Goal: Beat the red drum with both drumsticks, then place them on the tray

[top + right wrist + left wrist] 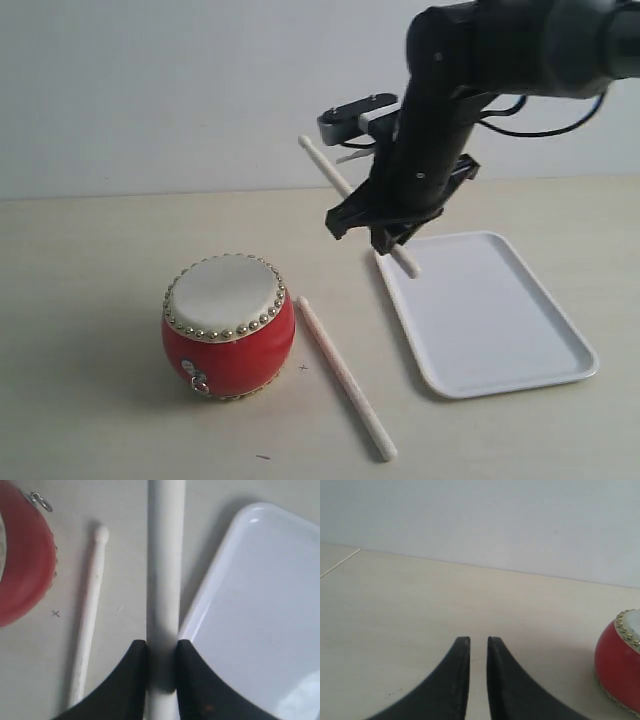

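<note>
The red drum [228, 325] sits upright on the table [90, 250], cream head up. The loose drumstick [342, 375] lies flat just beside the drum, apart from it. The tray [490, 310] lies beyond that stick from the drum, and nothing is on it.

The held drumstick [322, 162] is up in the air, farther from the drum than the loose one. It slants, with its lower tip hanging right over the tray rim nearest the drum.

That's the danger spot. If it is let go from here, it looks likely to land across the low rim, tip off and roll back toward the drum. The grip adds to the risk. It sits near the lower end, so the long free length could pivot in the pinch and swing wide as the arm lowers. A swing toward the drum might clip the loose drumstick.

The right gripper [161, 649] has its two dark fingers clamped on either side of the held drumstick, touching nothing else.

The left gripper [478, 642] hovers high over the table near the drum. Its fingers are drawn almost together with only a sliver of gap, and they hold nothing. It doesn't show in the exterior view.
</note>
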`<state>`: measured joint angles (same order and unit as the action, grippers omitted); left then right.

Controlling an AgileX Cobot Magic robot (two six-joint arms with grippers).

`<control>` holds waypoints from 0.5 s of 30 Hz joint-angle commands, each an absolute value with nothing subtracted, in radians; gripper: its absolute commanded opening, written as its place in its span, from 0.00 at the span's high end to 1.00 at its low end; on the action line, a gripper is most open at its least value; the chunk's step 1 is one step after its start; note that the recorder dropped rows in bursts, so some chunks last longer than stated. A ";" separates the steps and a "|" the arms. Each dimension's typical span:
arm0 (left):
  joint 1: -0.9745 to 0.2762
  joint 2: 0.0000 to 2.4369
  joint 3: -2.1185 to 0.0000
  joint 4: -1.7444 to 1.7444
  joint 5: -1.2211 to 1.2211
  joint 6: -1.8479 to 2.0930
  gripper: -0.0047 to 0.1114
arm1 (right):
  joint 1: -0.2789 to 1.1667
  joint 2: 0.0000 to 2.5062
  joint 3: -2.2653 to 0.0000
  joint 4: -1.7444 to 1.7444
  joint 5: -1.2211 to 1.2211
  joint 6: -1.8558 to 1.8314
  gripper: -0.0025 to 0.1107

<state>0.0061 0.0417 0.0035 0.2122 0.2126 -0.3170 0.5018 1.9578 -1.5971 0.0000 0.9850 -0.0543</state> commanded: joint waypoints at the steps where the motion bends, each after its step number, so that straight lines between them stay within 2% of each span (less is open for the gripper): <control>1: 0.000 0.035 0.000 0.204 0.209 -0.313 0.83 | 0.493 1.691 -1.344 0.000 0.909 -0.010 0.98; 7: 0.000 0.035 0.000 0.204 0.209 -0.313 0.83 | 0.493 1.353 -1.107 0.000 0.966 -0.033 0.98; 15: 0.000 0.035 0.000 0.255 0.209 -0.278 0.83 | 0.493 1.090 -0.881 0.046 0.980 -0.061 0.98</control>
